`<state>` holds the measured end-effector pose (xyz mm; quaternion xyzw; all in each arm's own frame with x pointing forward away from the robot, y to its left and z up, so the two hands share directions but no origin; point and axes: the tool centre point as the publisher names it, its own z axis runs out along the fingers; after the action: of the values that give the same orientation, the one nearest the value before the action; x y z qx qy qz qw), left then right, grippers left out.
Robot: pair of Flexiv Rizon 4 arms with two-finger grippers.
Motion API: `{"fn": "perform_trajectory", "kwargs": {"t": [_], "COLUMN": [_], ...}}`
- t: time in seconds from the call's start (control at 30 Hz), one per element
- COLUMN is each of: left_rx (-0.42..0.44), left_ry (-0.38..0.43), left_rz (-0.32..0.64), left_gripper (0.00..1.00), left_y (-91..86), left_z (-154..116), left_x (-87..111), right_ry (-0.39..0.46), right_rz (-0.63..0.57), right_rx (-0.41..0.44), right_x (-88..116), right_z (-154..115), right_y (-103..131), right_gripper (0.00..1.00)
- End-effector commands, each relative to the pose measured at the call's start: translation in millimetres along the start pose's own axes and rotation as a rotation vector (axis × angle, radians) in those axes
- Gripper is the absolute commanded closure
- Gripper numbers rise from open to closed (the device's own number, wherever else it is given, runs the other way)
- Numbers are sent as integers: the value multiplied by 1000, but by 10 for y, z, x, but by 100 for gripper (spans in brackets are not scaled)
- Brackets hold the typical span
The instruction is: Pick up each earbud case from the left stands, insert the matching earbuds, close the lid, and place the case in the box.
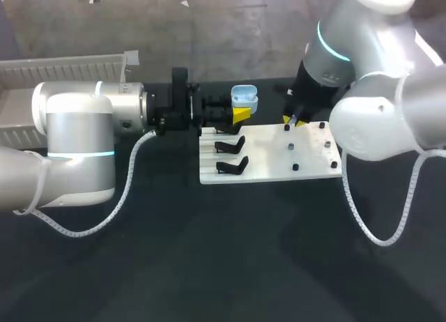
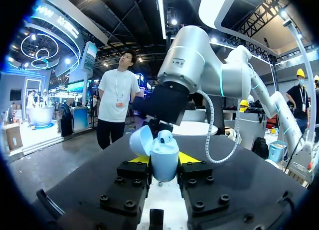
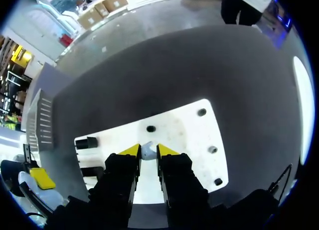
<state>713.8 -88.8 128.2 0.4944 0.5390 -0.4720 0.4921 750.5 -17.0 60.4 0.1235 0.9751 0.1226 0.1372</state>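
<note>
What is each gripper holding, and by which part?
Left gripper: the open light-blue earbud case, clamped by its lower body sides. Right gripper: a pale earbud pinched between its tips; which part, cannot tell.

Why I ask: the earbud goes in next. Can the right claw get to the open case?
Probably yes. The left claw holds the case up, lid open, beside the board; the right claw, shut on an earbud, sits close by with nothing between them.
</note>
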Motion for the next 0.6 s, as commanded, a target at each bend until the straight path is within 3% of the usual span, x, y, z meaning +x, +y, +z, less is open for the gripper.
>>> {"fn": "perform_trajectory", "kwargs": {"t": [0.03,0.33,0.6], "left_rx": [-7,-7,-7], "left_ry": [-6,-6,-6], "left_rz": [5,5,5], "left_gripper": [100,100,100], "left_y": [-16,-16,-16], "left_z": [1,1,1], "left_x": [11,11,11], "right_ry": [25,32,31], "right_rz": [-4,-5,-90], "right_rx": [-22,-29,-29], "right_x": [126,314,420], "right_z": [-290,-776,-1211], "right_y": [-60,-91,1], "right_gripper": [100,100,100]}}
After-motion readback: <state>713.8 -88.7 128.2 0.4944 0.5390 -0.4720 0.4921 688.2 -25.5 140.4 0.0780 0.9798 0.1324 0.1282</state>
